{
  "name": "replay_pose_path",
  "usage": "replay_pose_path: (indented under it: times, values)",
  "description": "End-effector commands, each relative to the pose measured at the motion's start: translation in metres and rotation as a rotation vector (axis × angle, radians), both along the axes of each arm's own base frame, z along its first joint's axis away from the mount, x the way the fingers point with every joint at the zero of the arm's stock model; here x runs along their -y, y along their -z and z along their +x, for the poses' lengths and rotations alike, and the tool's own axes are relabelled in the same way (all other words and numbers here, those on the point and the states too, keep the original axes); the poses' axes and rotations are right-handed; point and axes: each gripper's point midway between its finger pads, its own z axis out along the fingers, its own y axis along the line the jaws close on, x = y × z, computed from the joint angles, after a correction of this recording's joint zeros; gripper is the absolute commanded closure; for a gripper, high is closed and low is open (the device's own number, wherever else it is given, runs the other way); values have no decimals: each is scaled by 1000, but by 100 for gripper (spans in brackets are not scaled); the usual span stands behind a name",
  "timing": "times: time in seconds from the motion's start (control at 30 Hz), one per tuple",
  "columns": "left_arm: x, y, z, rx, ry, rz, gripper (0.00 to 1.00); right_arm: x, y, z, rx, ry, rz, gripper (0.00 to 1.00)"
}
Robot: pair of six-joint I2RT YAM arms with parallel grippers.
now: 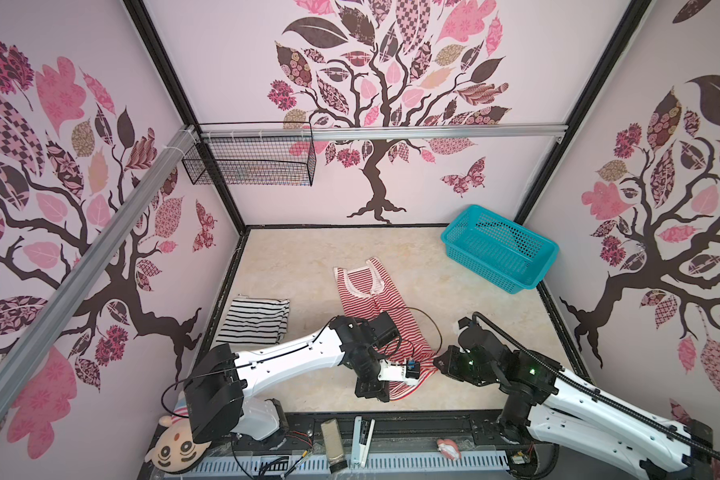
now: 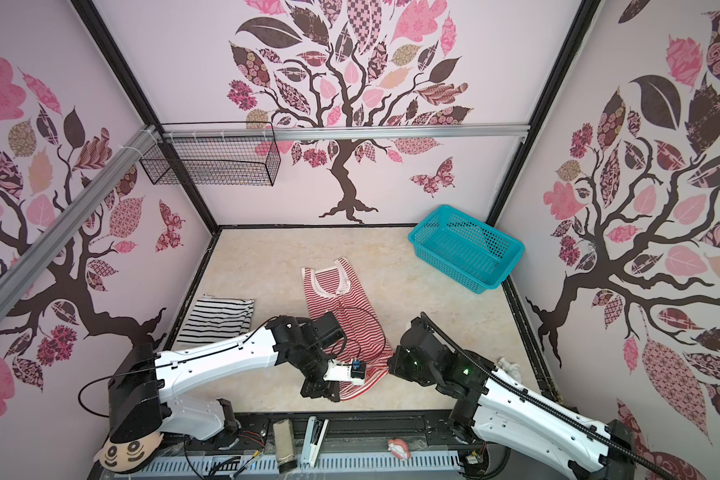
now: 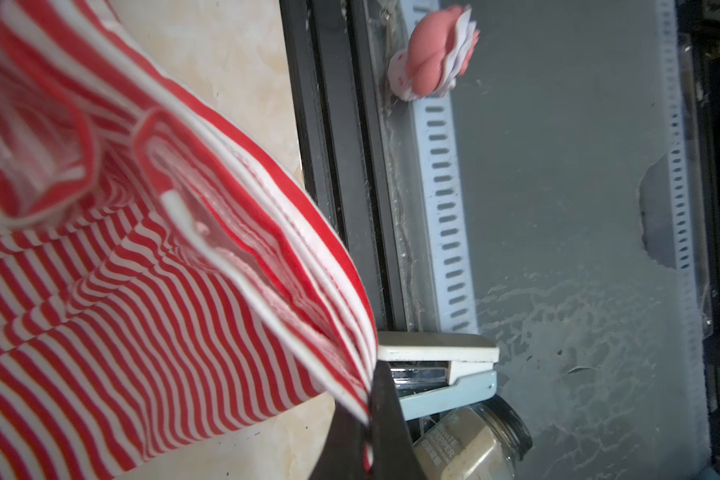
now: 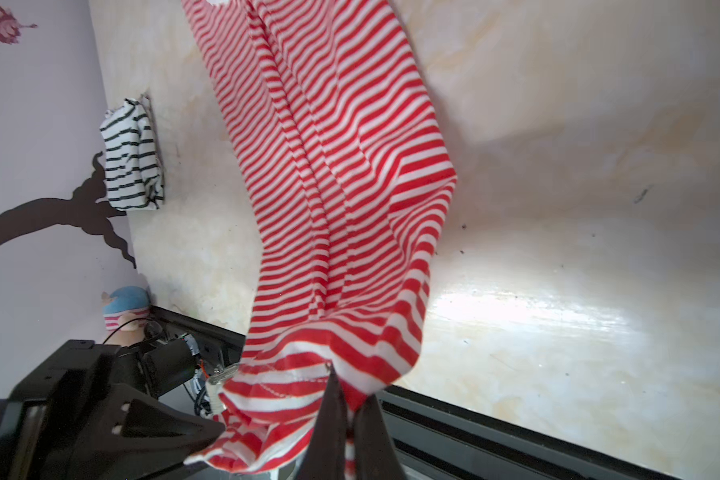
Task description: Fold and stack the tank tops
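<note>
Pale marbled surface [image 1: 308, 257], walled on three sides. Teal basket [image 1: 487, 268] at the far right corner, set askew. Red top [image 1: 362, 299] laid lengthwise down the middle in both top views, sides folded in to make a long narrow strip. Neck end flat and toward the back wall, hem end raised off the surface near the front edge. Black top [image 1: 254, 320] folded into a compact rectangle by the left wall, well apart from the red top. Left end effector [image 3: 368, 419] closed tight, pinching one hem corner of the red top. Right end effector [image 4: 352, 415] likewise closed, pinching the opposite hem corner, with cloth bunched and sagging between the two grips. Stapler [image 3: 437, 365] and jar [image 3: 466, 449] side by side on the front ledge, just beyond the surface edge, near the left grip.
</note>
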Motion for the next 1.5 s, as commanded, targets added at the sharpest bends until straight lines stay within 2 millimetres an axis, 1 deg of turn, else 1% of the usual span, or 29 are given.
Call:
replay_pose_path:
  times: [0.0, 0.07, 0.1, 0.17, 0.27, 0.33, 0.43, 0.53, 0.63, 0.7, 0.83, 0.93, 1.03, 1.23, 1.37, 1.47]
  values:
    - [6, -36, -11, -48, 36, -76, 100, 8, -26, 4, 49, -3, -52, 100]
    - [9, -47, -5, -23, 23, -101, 100, 4, -41, 10, 83, -15, -57, 100]
    - [10, -52, 1, -10, 1, -114, 100, 1, -48, 14, 100, -24, -60, 100]
    - [11, -58, 20, 17, -58, -141, 100, -5, -57, 21, 125, -44, -82, 100]
    - [8, -60, 58, 84, -173, -166, 100, -17, -65, 32, 142, -90, -128, 100]
    - [5, -57, 84, 163, -239, -169, 100, -25, -67, 42, 148, -115, -158, 100]
    - [-1, -53, 119, 274, -321, -158, 100, -28, -62, 64, 131, -123, -174, 100]
    - [-7, -49, 149, 303, -395, -157, 100, -32, -61, 84, 135, -140, -186, 100]
    - [-17, -38, 172, 311, -434, -119, 100, -39, -58, 105, 137, -165, -180, 100]
    - [-23, -28, 184, 303, -450, -91, 100, -45, -52, 118, 130, -188, -173, 100]
    - [-33, -2, 202, 247, -467, -42, 100, -56, -24, 142, 88, -244, -195, 100]
    - [-38, 13, 208, 190, -482, -13, 100, -60, -1, 158, 46, -275, -218, 100]
    - [-42, 28, 212, 187, -488, 9, 100, -61, 20, 172, 13, -295, -246, 100]
    - [-47, 47, 218, 181, -512, 41, 100, -69, 59, 188, -74, -348, -261, 100]
    - [-53, 56, 223, 184, -540, 67, 100, -68, 74, 197, -93, -339, -251, 100]
    - [-60, 61, 228, 189, -562, 78, 100, -71, 74, 204, -85, -340, -237, 100]
